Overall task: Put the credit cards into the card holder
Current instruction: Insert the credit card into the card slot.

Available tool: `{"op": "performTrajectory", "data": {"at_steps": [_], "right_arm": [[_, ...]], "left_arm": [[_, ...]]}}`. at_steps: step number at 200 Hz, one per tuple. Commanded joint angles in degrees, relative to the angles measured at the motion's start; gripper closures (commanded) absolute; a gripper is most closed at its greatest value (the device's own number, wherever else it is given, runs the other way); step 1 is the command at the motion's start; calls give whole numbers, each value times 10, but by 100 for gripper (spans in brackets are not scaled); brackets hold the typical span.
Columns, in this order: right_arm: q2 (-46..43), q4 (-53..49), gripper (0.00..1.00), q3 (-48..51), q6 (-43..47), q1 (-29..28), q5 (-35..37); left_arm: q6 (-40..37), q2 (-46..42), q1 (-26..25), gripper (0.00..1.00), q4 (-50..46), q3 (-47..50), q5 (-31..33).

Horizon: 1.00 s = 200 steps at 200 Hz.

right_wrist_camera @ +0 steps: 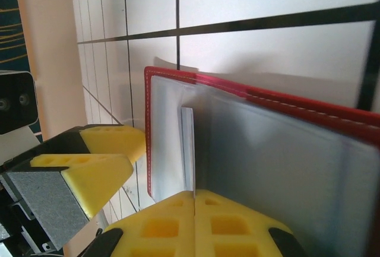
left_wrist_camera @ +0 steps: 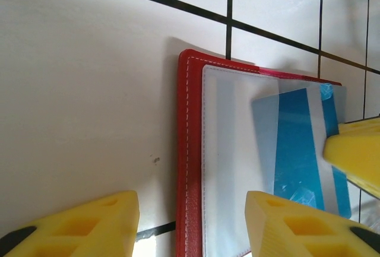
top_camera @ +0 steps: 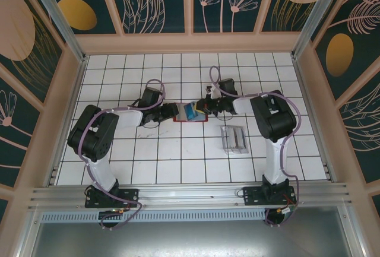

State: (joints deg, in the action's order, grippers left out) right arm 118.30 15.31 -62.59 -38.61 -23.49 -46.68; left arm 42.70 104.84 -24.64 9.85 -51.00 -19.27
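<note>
Overhead, clear tray [top_camera: 233, 139], up close, blue-striped card [left_wrist_camera: 297, 144]

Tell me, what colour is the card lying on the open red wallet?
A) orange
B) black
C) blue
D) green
C: the left wrist view shows the blue card, with a pale stripe down it, lying on the grey inside of the red wallet.
</note>
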Motion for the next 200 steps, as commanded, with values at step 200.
{"op": "performTrajectory", "data": {"at_steps": [200], "right_arm": [[-22, 15, 71, 13, -40, -72, 170]], "left_arm": [[6, 5, -8, 67, 31, 39, -31]]}}
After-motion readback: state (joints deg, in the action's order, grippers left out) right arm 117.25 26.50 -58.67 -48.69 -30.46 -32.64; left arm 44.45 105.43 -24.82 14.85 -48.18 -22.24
